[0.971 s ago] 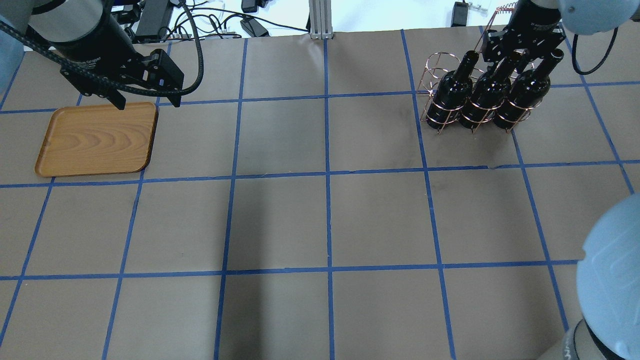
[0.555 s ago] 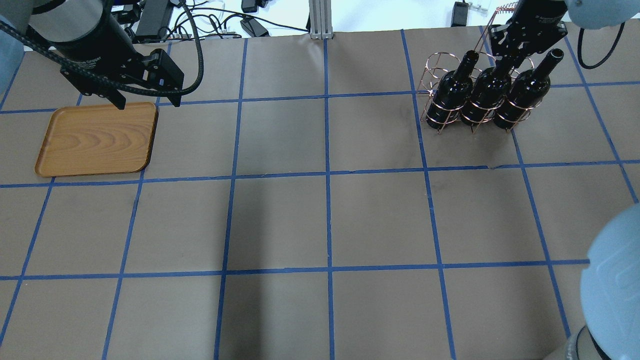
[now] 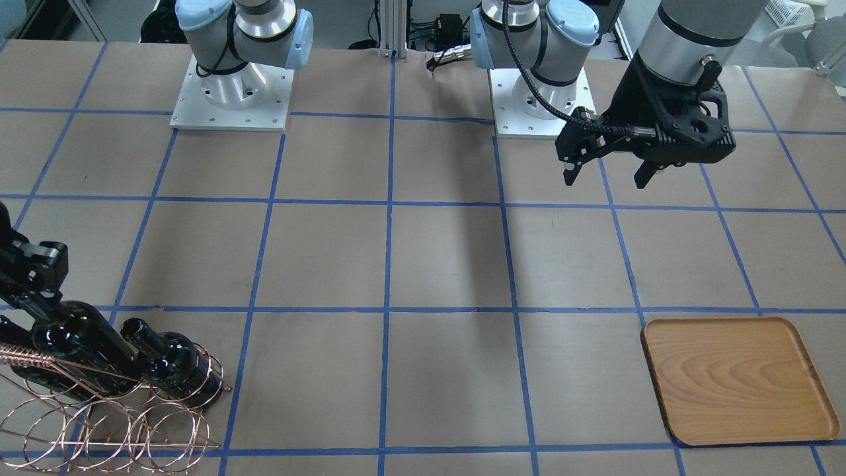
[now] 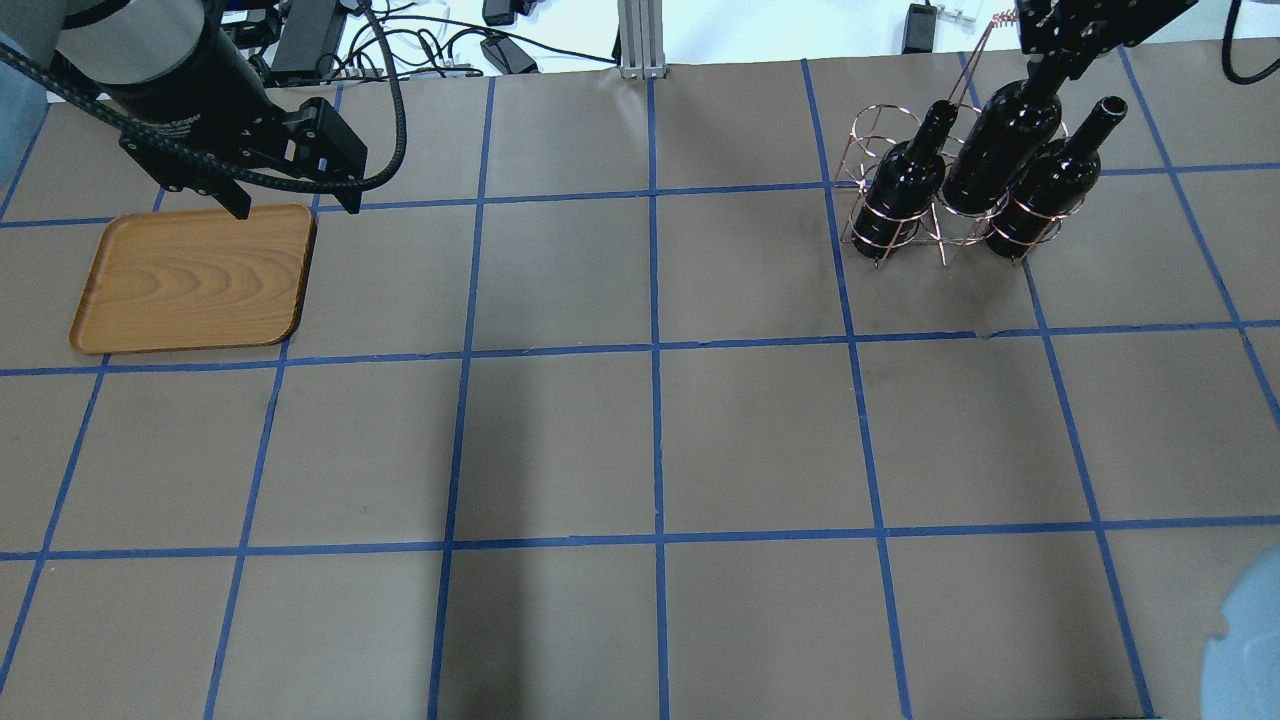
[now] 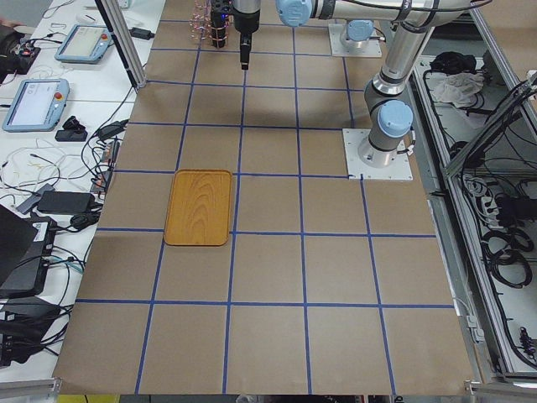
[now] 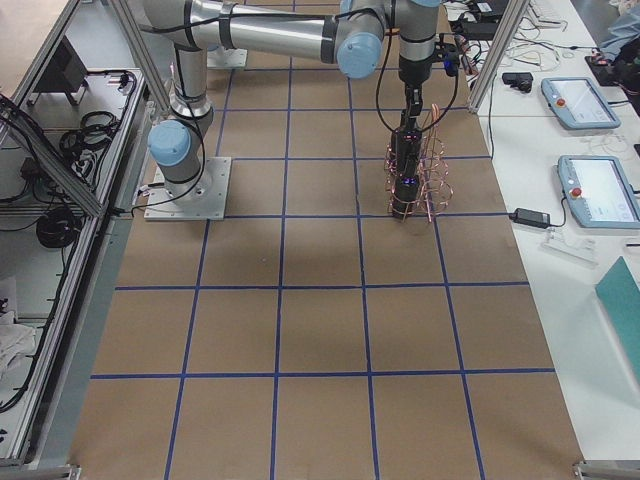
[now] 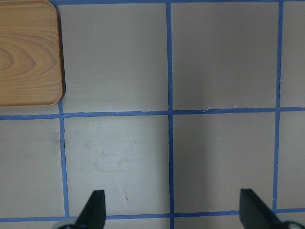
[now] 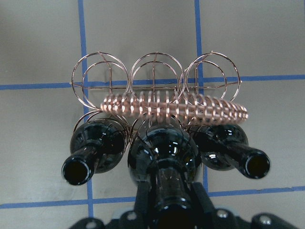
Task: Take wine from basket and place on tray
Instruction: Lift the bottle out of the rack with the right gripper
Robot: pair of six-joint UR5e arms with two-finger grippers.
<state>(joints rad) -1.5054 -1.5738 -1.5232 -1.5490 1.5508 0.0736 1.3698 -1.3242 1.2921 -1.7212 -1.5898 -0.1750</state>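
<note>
Three near-black wine bottles stand at the copper wire basket (image 4: 868, 135) at the far right. My right gripper (image 4: 1058, 55) is shut on the neck of the middle bottle (image 4: 1000, 140) and holds it higher than the two others (image 4: 905, 180) (image 4: 1050, 185), which sit in their rings. The right wrist view shows the fingers (image 8: 202, 202) on that bottle (image 8: 164, 152) above the basket (image 8: 155, 81). My left gripper (image 4: 296, 205) is open and empty, above bare table off the near right corner of the wooden tray (image 4: 190, 280). The tray (image 3: 733, 380) holds nothing.
The basket's twisted handle (image 8: 176, 107) runs across just behind the bottles, and its back row of rings is empty. Blue tape lines grid the brown table (image 4: 650, 440). Cables and power bricks (image 4: 500, 45) lie beyond the far edge.
My right gripper has risen with the middle bottle, drawing it upward out of its ring. The other two bottles, the basket and my left arm have stayed put.
</note>
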